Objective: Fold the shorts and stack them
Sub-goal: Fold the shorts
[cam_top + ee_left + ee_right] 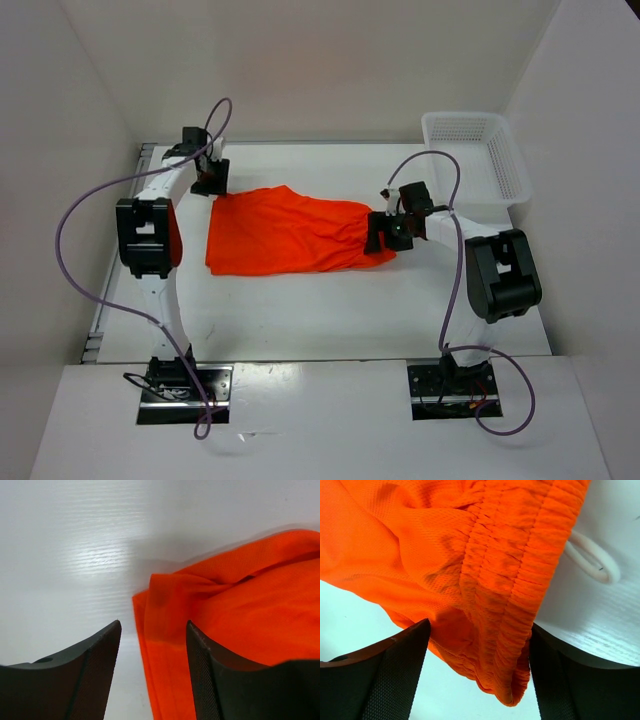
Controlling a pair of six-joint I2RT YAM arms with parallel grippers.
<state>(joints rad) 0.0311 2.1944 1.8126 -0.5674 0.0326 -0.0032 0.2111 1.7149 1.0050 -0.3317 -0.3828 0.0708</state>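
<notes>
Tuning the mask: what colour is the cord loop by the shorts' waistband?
White. The cord loop shows best in the right wrist view.

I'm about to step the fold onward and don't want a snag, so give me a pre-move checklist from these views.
1. Left pincer open: ok, jaws apart astride the edge of the shorts.
2. Right pincer open: ok, the waistband lies in its gap.
3. shorts resting on the table: ok.
4. Drawstring tucked in: not ok, its loop lies outside the waistband.
5. Cloth layers aligned: cannot tell.
</notes>
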